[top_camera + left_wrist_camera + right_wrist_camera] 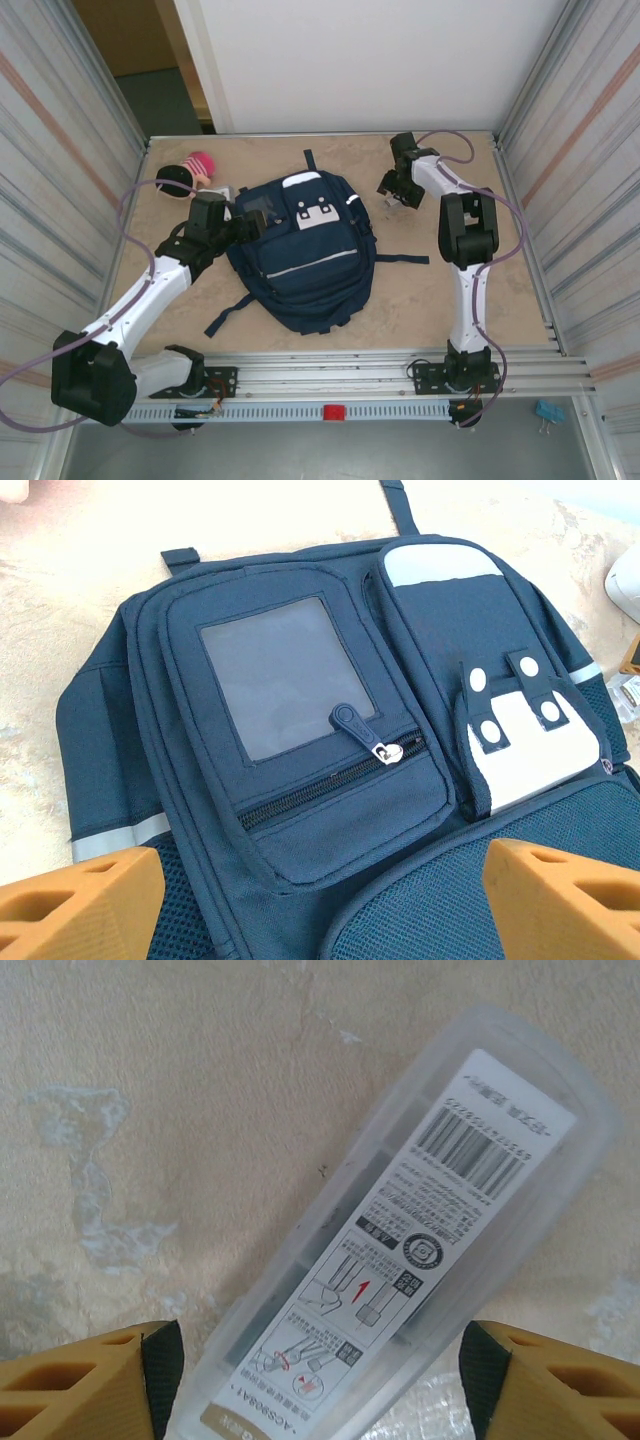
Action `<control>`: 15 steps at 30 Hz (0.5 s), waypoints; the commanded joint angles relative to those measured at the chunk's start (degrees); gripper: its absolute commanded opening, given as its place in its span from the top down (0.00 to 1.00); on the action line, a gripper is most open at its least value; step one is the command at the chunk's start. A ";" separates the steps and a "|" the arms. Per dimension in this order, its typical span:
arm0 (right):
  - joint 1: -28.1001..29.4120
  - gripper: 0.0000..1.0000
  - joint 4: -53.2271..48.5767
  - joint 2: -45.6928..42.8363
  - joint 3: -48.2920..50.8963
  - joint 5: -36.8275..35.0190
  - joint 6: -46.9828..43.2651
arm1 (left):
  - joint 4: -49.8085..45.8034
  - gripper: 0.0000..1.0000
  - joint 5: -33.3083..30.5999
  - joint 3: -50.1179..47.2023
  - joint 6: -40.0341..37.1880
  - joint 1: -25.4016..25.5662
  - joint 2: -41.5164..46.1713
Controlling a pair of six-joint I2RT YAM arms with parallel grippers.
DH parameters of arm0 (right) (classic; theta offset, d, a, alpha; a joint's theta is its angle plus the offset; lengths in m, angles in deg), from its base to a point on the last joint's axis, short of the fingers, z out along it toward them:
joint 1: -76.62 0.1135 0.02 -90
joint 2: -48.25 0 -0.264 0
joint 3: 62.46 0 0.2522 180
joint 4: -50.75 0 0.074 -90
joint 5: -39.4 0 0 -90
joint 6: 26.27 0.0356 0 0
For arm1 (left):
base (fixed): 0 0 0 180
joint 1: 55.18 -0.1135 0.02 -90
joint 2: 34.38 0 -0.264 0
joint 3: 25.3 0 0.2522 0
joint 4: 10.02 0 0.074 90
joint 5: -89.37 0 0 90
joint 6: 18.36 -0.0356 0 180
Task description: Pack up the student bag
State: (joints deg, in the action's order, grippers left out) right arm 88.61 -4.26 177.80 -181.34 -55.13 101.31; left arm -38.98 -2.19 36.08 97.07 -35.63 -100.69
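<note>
The student bag (305, 250), a navy backpack with white patches, lies flat in the middle of the table. My left gripper (250, 222) hovers at its upper left corner, open. In the left wrist view the left gripper (320, 890) is just above the student bag (300, 810), whose small window pocket (285, 675) has its zipper (385, 750) closed. My right gripper (398, 190) is at the back right of the table. There, seen from the wrist, the right gripper (320, 1380) stands open astride a clear plastic box (420, 1220) with a printed label, lying on the table.
A pink and black object (190, 172) sits at the back left corner, with a small white item (222, 193) beside it. Loose bag straps (225, 318) (400, 259) trail onto the table. Corrugated metal walls (60, 150) close in both sides.
</note>
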 commanded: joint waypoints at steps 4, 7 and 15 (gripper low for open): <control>-0.21 0.28 -1.49 2.98 -3.72 0.90 0.96 | -0.63 0.17 -1.09 0.37 -1.04 -0.22 1.46; -0.19 0.31 -2.95 2.92 -4.04 0.05 0.33 | -0.67 0.17 -1.25 0.39 -1.17 -0.27 1.66; -0.28 0.43 -5.94 1.92 -3.51 -4.86 -2.79 | -0.56 0.17 -0.85 0.35 -1.00 -0.29 1.70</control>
State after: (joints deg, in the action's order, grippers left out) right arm 88.61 -6.78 180.21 -183.40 -57.06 100.30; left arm -38.98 -2.19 36.08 97.05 -35.63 -100.69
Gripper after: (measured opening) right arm 0.560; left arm 0.835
